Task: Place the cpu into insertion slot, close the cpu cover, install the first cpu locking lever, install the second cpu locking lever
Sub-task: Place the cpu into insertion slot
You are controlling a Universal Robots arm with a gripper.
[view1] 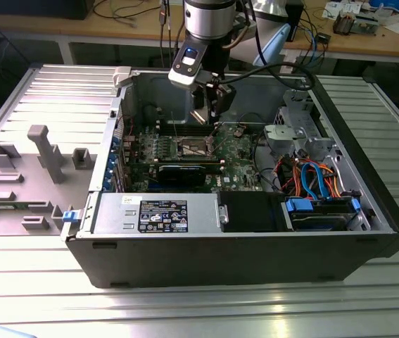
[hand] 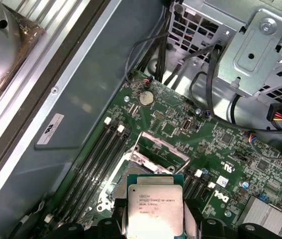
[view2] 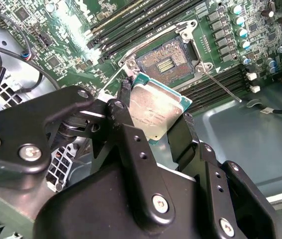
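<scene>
Two fingers [view2: 180, 135] are closed on opposite edges of the cpu [view2: 156, 112], clamping it with the metal top in view. You see the chip held clear of the uncovered insertion slot [view2: 166, 62], near it, inside the computer case [view1: 255, 260]. The cpu cover [hand: 161, 149] stands raised.
</scene>
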